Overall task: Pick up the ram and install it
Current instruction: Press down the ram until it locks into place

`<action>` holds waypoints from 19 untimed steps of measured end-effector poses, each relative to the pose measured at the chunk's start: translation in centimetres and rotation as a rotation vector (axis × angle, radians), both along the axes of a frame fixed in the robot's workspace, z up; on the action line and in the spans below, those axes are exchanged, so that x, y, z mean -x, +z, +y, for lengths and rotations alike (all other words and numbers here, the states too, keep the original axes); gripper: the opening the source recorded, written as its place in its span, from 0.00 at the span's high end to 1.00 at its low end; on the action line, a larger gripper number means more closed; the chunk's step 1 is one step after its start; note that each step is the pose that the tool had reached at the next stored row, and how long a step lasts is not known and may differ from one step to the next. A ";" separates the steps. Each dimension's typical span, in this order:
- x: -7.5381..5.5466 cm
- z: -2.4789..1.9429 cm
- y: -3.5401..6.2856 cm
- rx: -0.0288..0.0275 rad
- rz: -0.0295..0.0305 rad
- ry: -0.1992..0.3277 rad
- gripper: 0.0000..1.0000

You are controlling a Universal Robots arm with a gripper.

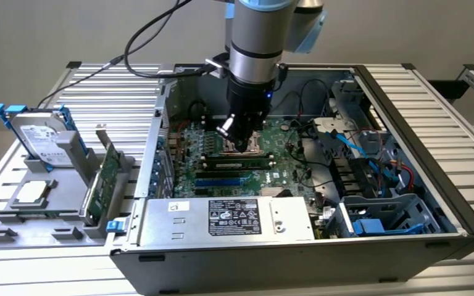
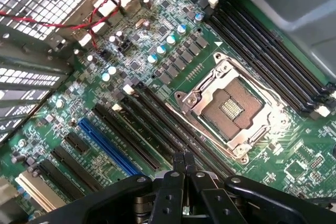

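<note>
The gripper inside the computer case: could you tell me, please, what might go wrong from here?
The gripper, jaws shut, hangs close over the motherboard, beside the open CPU socket; a sideways slip could damage its exposed contacts. The ram lies in a slot, but whether it is fully seated cannot be told; it may sit unlatched.

You have an open computer case (image 1: 434, 203) lying on a slatted metal table (image 1: 459, 105). Inside it, the green motherboard (image 2: 157, 40) carries an empty processor socket (image 2: 233, 106), with black memory slots (image 2: 268, 51) on both sides of it and a blue slot (image 2: 107, 148) beside them. The power supply box (image 1: 229, 219) sits along the case's near wall. On the grey tray (image 1: 23, 228) at the table's edge on the exterior view's left stand a hard drive (image 1: 44, 139), an expansion card (image 1: 105, 179) and a processor chip (image 1: 33, 192).
</note>
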State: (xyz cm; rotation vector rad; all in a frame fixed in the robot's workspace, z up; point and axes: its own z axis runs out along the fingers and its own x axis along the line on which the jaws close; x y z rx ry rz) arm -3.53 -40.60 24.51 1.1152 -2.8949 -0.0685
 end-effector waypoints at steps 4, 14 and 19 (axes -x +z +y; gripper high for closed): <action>0.0 0.00 -0.04 -0.0001 0.0000 -0.068 0.89; 0.0 0.00 -0.12 0.0000 0.0000 -0.240 0.89; 0.0 0.00 -0.15 0.0000 0.0000 -0.330 0.89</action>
